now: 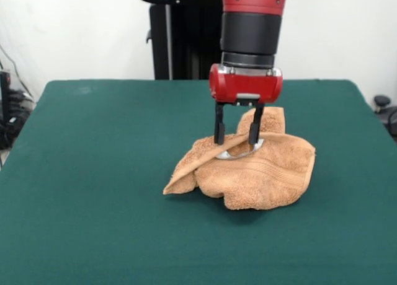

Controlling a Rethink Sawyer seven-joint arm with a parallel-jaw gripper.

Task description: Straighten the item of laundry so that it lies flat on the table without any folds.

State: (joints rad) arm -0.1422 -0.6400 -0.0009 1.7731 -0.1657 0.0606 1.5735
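gripper (236,138) tilted above crumpled orange-tan towel (260,173), fingers partly apart, tips over a raised fold by its label (239,152); not holding it. green surface (93,173).

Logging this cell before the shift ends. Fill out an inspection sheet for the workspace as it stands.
Surface: green table, bare apart from the towel.
Job's things: orange-tan towel crumpled, folded over itself, one part raised; not flat.
Clutter: nothing seen.
Grippers: gripper in the air above the towel's top fold, fingers apart, either side of a pale label.
Cables: dark cables beyond the table's left edge.
Surroundings: white wall, black pedestal, dark object at right.
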